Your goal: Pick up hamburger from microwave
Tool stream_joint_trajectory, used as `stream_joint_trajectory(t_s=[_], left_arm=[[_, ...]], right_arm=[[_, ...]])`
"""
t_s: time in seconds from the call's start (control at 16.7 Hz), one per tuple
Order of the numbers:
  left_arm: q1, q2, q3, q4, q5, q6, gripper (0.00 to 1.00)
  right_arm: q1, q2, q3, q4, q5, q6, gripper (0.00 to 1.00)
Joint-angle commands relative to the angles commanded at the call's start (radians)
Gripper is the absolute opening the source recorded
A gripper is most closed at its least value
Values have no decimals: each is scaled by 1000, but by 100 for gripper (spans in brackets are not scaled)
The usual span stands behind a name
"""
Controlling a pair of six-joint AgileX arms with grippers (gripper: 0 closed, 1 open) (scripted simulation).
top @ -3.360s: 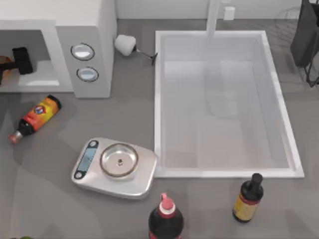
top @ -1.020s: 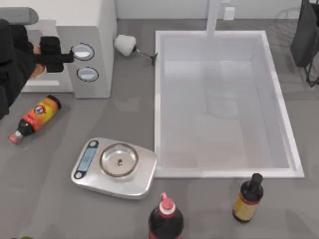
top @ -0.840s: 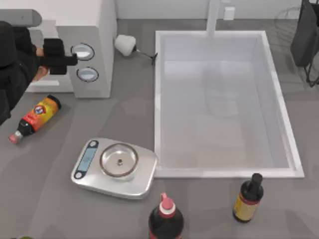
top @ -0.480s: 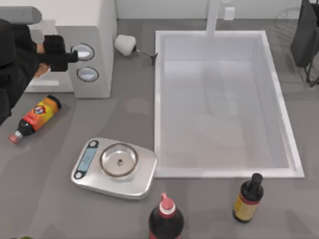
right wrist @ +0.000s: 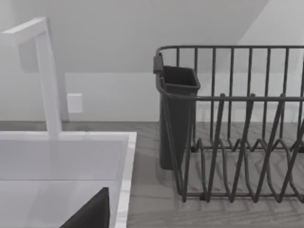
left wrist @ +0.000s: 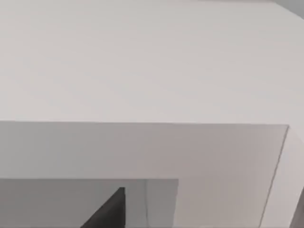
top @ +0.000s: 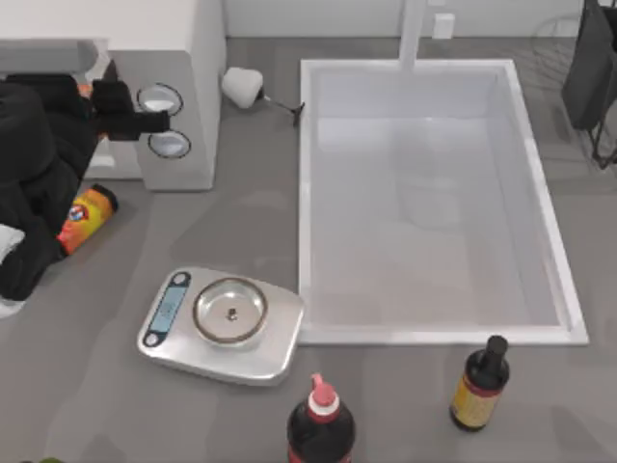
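Looking down from the top view, the left claw [top: 130, 108] sits high in front of the microwave [top: 183, 39], beside its two dials [top: 161, 99], at the counter's [top: 96, 386] left rear. A sliver of orange, the hamburger [top: 86, 91], peeks out against the claw's rear; its facing and long axis cannot be told, nor whether the claw grips it. Below lie a sauce bottle [top: 85, 214] and a silver scale [top: 222, 323]. The left wrist view shows the microwave's white shell [left wrist: 142, 71]. The right wrist view faces a dish rack [right wrist: 232, 123] beside the sink [right wrist: 61, 156].
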Motion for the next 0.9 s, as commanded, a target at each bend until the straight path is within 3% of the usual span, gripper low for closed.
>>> stream_joint_trajectory(t_s=[0.24,0.6,0.9], left_arm=[[-11,175,-99,158,-33,7,0],[-13,220,-128,182,-50,12,0],[-13,220,-128,182,-50,12,38]], right_arm=[[0,0,0,0,0,0,100],[0,0,0,0,0,0,100],[0,0,0,0,0,0,100]])
